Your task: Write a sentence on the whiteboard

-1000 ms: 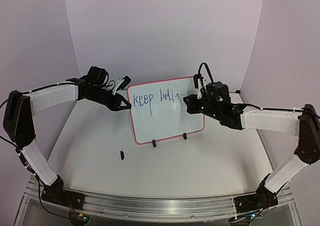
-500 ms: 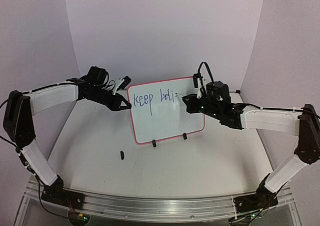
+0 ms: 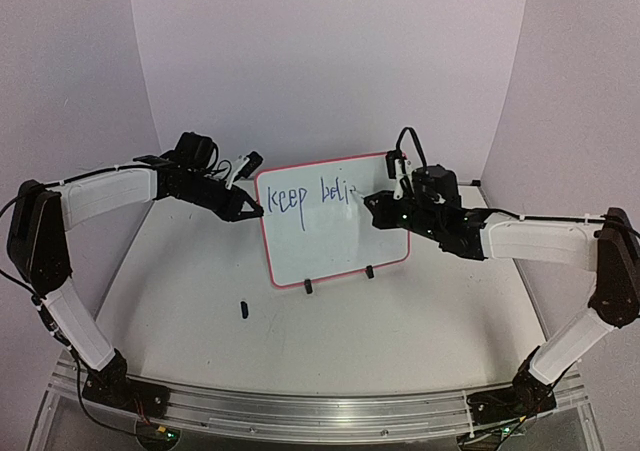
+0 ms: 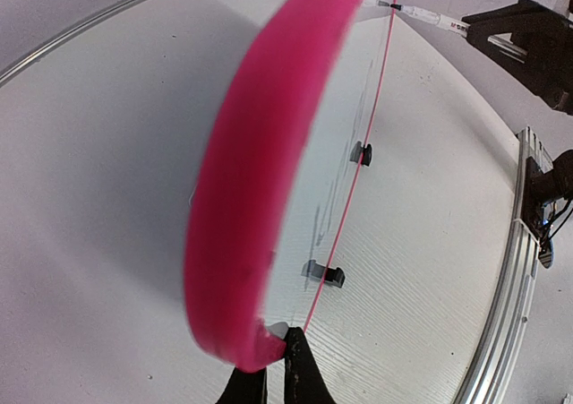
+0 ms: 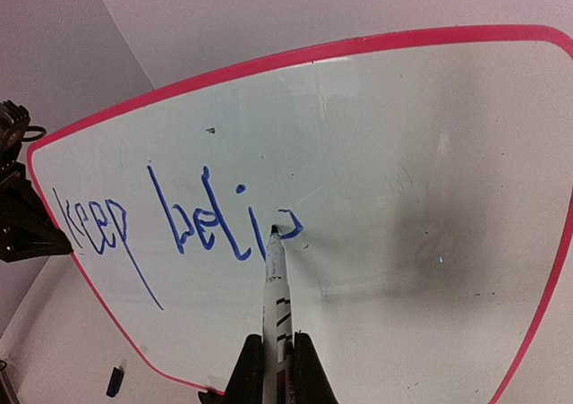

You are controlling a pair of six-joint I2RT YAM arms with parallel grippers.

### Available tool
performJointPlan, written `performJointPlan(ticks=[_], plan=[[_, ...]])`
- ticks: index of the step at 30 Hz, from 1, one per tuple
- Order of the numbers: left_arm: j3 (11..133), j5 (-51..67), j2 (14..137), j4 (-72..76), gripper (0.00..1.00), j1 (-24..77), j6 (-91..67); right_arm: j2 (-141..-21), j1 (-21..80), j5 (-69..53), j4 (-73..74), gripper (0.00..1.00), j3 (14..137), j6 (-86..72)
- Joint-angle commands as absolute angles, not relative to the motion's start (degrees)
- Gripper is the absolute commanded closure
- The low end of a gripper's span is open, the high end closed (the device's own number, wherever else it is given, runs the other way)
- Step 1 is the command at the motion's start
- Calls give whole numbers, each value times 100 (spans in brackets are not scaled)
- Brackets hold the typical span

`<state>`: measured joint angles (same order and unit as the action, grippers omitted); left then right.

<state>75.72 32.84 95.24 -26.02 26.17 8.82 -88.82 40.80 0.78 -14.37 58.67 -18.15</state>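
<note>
Whiteboard (image 3: 335,221) is standing tilted back on the table (image 3: 420,321), resting on two black clip feet (image 3: 308,286) along its lower edge. It's showing a white face, rounded corners and a thin red border, and it's sitting between the two arms. Sentence (image 5: 179,220) is running across the whiteboard's upper left in thin blue handwriting. "keep beli" is reading cleanly, and a small curved stroke is sitting just right of the "i"; can't tell which letter that is. The rest of the whiteboard face is showing blank, with faint smudging toward its right half. Left tool (image 4: 276,337) is gripping the upper part of the whiteboard's left edge, jaws fully closed on the red border, one finger on each side of it. Right tool (image 5: 273,355) is reaching in from the whiteboard's right side, jaws clamped tight around a marker (image 5: 273,283). The marker is pointing at the whiteboard face, and its tip is touching the surface right at that partial stroke. A small dark object (image 3: 243,309) is lying on the table in front of the whiteboard's lower left corner, apart from it; it's too small to identify.
</note>
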Motion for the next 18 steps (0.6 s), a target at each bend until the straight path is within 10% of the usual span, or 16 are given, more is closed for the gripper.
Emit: performJointPlan(ticks=[1,18], plan=[[7532,2830,9805,-3147,100,2751,1229,-8877,4070,74,-1617,100,5744,-1935],[7524,2813,9756,-3157,100,2760,1233,-8796,4075,228,-1546,100,5636,-1991]])
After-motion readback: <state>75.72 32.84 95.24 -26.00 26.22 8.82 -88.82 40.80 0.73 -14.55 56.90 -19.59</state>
